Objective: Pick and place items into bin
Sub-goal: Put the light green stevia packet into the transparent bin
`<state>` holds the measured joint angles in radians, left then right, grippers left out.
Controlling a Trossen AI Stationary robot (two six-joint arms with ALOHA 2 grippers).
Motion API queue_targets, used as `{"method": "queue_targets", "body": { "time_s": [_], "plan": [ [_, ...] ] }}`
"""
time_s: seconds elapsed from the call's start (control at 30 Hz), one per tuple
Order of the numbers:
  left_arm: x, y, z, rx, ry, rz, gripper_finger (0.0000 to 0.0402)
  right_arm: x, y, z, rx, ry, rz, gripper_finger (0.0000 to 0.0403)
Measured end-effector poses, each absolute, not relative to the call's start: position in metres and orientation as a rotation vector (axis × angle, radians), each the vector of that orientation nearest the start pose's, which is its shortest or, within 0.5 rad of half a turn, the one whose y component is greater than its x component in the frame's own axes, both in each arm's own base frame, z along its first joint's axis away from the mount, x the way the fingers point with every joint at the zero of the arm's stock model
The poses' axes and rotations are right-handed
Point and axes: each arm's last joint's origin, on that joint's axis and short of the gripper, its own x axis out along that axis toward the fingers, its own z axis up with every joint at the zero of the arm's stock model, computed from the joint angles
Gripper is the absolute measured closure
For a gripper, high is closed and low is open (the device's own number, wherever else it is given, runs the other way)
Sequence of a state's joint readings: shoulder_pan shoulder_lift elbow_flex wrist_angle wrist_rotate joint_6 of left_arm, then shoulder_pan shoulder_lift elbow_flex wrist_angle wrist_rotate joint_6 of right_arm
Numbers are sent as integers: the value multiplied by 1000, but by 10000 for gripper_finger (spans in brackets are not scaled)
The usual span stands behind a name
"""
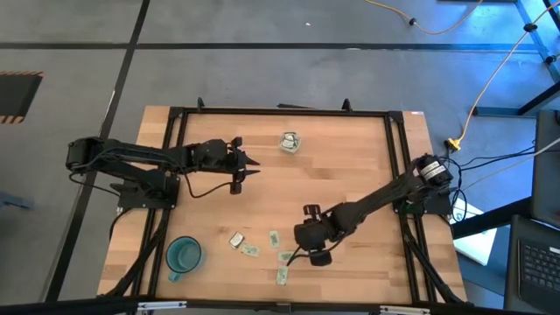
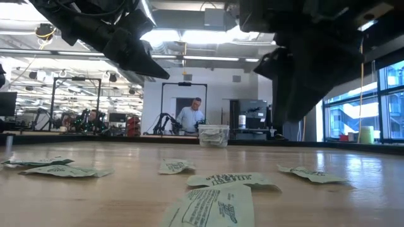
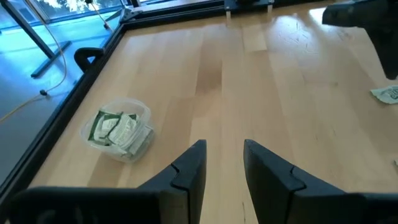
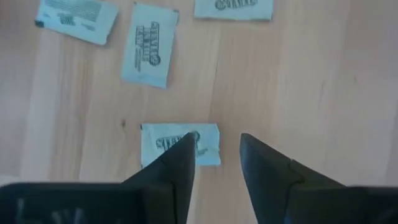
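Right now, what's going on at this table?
The right gripper hangs open just above a packet near the table's front, with other packets lying loose around it. The left gripper waits open over bare wood, apart from the clear bin, which already holds some packets. A teal cup stands aside.

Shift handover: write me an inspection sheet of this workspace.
Surface: wooden table, dark frame around it.
Job's things: clear bin near the far edge, packets already inside; loose packets scattered at the near edge.
Clutter: teal cup at the near left corner.
Grippers: left pincer open, empty, mid-table, facing the bin; right pincer open, low over one packet, not gripping.
Cables: yellow cord on the floor, right.
Surroundings: a person standing far behind the table.
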<state>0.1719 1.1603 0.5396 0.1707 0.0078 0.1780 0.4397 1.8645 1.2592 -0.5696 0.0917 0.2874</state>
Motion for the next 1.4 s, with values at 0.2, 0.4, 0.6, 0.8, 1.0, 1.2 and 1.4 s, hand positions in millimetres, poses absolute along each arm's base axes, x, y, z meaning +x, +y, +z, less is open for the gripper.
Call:
{"method": "queue_targets", "body": {
  "time_s": [0.2,0.4,0.6,0.8,1.0,1.2,1.4],
  "plan": [
    [232,40,209,134,466,121,300,329,152,160,-53,1158,142,273],
    [232,40,209,137,468,134,300,323,149,147,-51,1156,145,273],
    [232,41,209,138,469,137,300,319,147,137,-44,1141,151,273],
    [232,41,209,138,469,139,300,316,146,132,-48,1154,148,273],
    [232,41,209,140,469,144,300,318,147,124,-48,1175,158,276],
    [232,42,209,152,475,197,300,319,148,114,-48,1203,156,303],
    [232,43,209,158,478,214,300,320,148,115,-52,1208,159,352]
  ]
}}
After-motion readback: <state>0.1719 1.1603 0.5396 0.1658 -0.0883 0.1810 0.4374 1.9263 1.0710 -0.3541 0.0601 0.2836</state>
